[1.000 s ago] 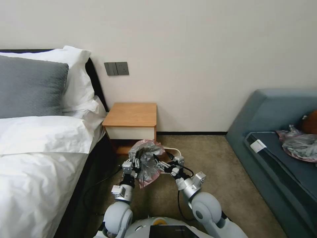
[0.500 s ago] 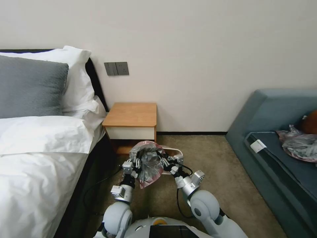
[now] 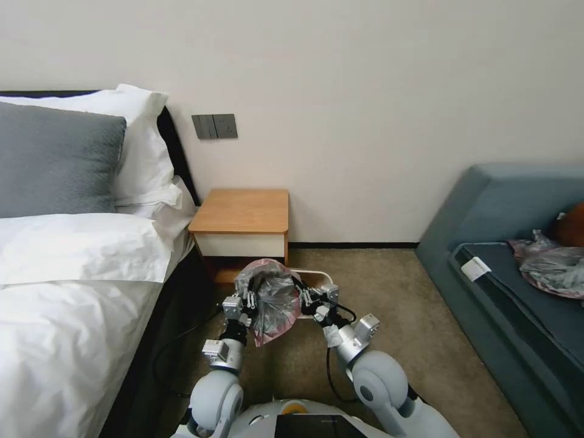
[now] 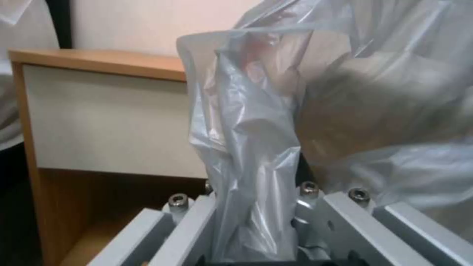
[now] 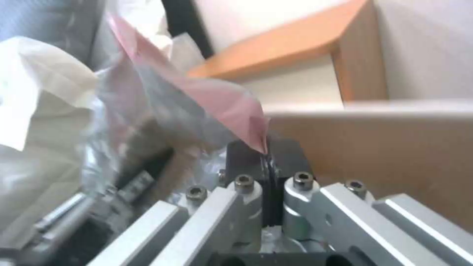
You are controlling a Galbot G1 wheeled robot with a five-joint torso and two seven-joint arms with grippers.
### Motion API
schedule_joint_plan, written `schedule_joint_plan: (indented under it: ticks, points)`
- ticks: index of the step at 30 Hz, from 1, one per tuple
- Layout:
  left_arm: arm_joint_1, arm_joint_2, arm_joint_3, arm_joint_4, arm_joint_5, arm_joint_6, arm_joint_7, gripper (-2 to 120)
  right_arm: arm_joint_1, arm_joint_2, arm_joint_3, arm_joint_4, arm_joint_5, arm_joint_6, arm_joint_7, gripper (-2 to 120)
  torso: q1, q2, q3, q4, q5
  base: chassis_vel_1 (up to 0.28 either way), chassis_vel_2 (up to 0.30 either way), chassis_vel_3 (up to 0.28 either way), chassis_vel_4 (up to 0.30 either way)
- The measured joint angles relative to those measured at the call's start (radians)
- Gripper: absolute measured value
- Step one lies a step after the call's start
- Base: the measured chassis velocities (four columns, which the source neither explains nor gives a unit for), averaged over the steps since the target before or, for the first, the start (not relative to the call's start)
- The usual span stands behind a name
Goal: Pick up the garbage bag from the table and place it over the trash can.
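Note:
The garbage bag, grey wrinkled plastic with a pink rim, hangs between my two grippers just above the floor in front of the table. My left gripper is shut on the bag's left side; in the left wrist view the plastic is bunched between its fingers. My right gripper is shut on the right side, its black pads pinching the pink rim. Behind the bag, the cream rim of the trash can stands on the carpet against the table.
A bed with white linen runs along the left, and a black cable lies on the floor beside it. A blue-grey sofa on the right carries a heap of plastic bags. Open carpet lies between.
My right gripper has closed on the bag's right edge. The bag still hangs between the two grippers.

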Motion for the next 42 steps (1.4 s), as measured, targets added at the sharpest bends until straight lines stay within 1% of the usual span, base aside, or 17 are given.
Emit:
schedule_joint_plan:
  ticks: [5,12,19,20,24,27,28,31,34,35,36,39,40,42]
  points:
    - [-0.002,-0.004,-0.005,0.013,-0.007,0.007,-0.009,6,-0.003,-0.023,0.011,0.053,-0.002,0.000,-0.005,0,0.000,0.000,0.000,0.0000,0.0000,0.000,0.000,0.000,0.000]
    - [-0.002,-0.007,-0.005,0.019,-0.008,0.010,-0.012,6,0.000,-0.044,0.027,0.092,0.009,-0.010,-0.007,0,0.000,0.000,0.000,0.0000,0.0000,0.000,0.000,0.000,0.000]
    - [0.002,-0.007,-0.001,0.013,0.000,0.009,-0.002,6,0.125,-0.098,0.050,0.070,0.082,-0.062,0.014,0,0.000,0.000,0.000,0.0002,0.0001,0.000,0.000,0.000,0.000]
    - [0.004,-0.007,-0.001,0.012,0.001,0.005,0.002,6,0.161,-0.121,0.051,0.056,0.106,-0.072,0.021,0,0.000,0.000,0.000,0.0000,0.0002,0.000,0.000,0.000,0.000]
    - [0.008,-0.009,-0.001,0.010,0.004,0.000,0.008,6,0.205,-0.147,0.051,0.040,0.136,-0.085,0.033,0,0.000,0.000,0.000,0.0001,0.0001,0.000,0.000,0.000,0.000]
    - [0.015,-0.011,-0.002,0.006,0.006,-0.012,0.015,6,0.293,-0.195,0.045,0.006,0.208,-0.122,0.069,0,0.000,0.000,0.000,0.0002,0.0000,0.000,0.000,0.000,0.000]
    - [0.015,-0.011,-0.002,0.006,0.006,-0.012,0.015,6,0.293,-0.195,0.045,0.006,0.208,-0.122,0.069,0,0.000,0.000,0.000,0.0002,0.0000,0.000,0.000,0.000,0.000]
    - [0.015,-0.012,-0.005,-0.002,0.003,-0.014,0.016,6,0.349,-0.228,0.045,-0.024,0.266,-0.167,0.097,0,0.000,0.000,0.000,0.0000,0.0001,0.000,0.000,0.000,0.000]
    - [0.013,-0.013,-0.007,-0.006,-0.002,-0.014,0.022,6,0.371,-0.241,0.044,-0.038,0.294,-0.196,0.112,0,0.000,0.000,0.000,0.0001,0.0000,0.000,0.000,0.000,0.000]
    - [0.012,-0.015,-0.011,-0.008,-0.009,-0.014,0.032,6,0.388,-0.251,0.044,-0.053,0.313,-0.230,0.120,0,0.000,0.000,0.000,0.0000,0.0001,0.000,0.000,0.000,0.000]
    - [0.012,-0.015,-0.011,-0.008,-0.009,-0.014,0.032,6,0.388,-0.251,0.044,-0.053,0.313,-0.230,0.120,0,0.000,0.000,0.000,0.0000,0.0001,0.000,0.000,0.000,0.000]
    - [0.011,-0.021,-0.023,-0.011,-0.024,-0.014,0.055,6,0.406,-0.271,0.059,-0.069,0.336,-0.309,0.112,0,0.000,0.000,0.000,0.0000,0.0000,0.000,0.000,0.000,0.000]
    - [0.011,-0.021,-0.023,-0.011,-0.024,-0.014,0.055,6,0.406,-0.271,0.059,-0.069,0.336,-0.309,0.112,0,0.000,0.000,0.000,0.0000,0.0000,0.000,0.000,0.000,0.000]
    - [0.009,-0.026,-0.037,-0.013,-0.041,-0.014,0.074,6,0.418,-0.285,0.075,-0.076,0.370,-0.370,0.100,0,0.000,0.000,0.000,-0.0001,0.0000,0.000,0.000,0.000,0.000]
